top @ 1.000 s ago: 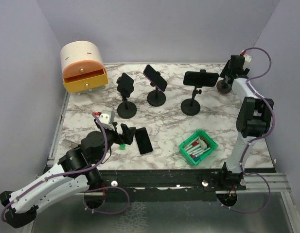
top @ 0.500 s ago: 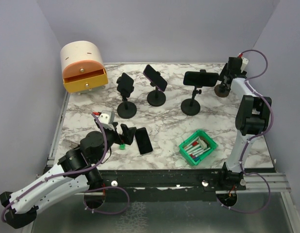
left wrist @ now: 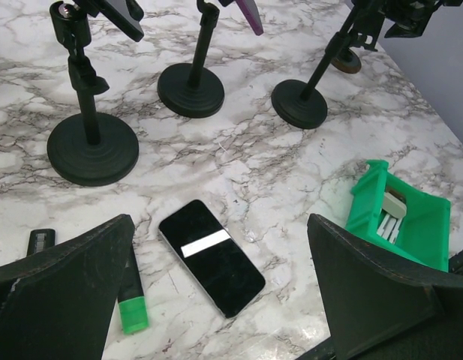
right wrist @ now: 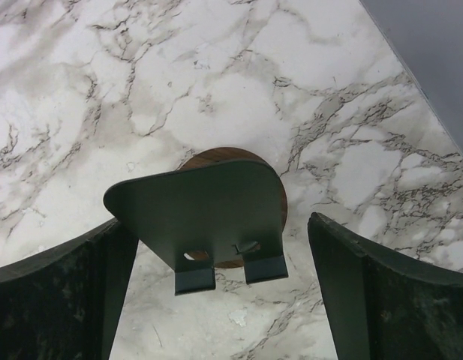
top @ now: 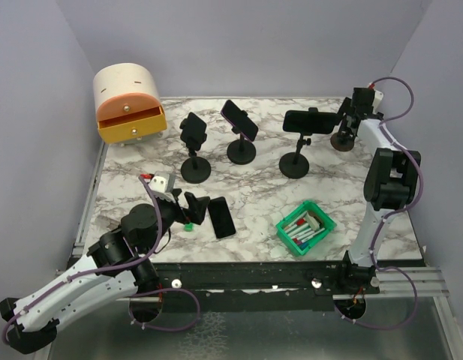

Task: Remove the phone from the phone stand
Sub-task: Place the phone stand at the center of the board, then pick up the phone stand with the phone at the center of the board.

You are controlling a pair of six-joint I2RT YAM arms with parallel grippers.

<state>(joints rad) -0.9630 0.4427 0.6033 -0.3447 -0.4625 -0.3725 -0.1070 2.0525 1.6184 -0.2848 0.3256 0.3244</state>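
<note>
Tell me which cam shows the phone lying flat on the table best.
Left wrist: the phone lies whole, large and unobstructed near frame centre. Top external shows all of it too, but small and far off. Right wrist doesn't show it.

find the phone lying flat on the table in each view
Top external: the phone lies near the table's front edge, left of centre.
Left wrist: bottom centre, screen up.
Right wrist: not in it.
Landmark: the green bin, to the right of the phone in both the top external and left wrist views.
</note>
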